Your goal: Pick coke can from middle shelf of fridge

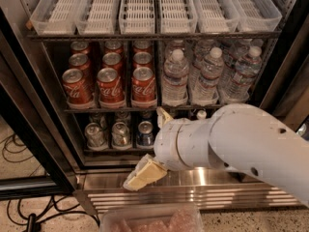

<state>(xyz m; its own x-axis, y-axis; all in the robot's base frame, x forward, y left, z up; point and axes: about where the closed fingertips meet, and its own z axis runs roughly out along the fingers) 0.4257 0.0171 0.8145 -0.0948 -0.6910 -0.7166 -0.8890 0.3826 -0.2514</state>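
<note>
Several red coke cans [143, 85] stand in three lanes on the left half of the middle shelf [113, 109] of the fridge [223, 186]. My gripper [146, 149] hangs in front of the fridge below that shelf, in front of the lower shelf's cans. It is open and empty. One cream finger [164, 116] points up at the shelf edge under the right-hand can lane. The other finger [141, 175] reaches down-left over the steel base. My white arm fills the lower right and hides part of the lower shelf.
Water bottles [175, 79] fill the right half of the middle shelf. White slotted trays [137, 8] sit on the rack above. Silver and blue cans [120, 134] stand on the lower shelf. A clear plastic container [149, 220] is at the bottom edge. Cables [14, 149] lie on the floor at left.
</note>
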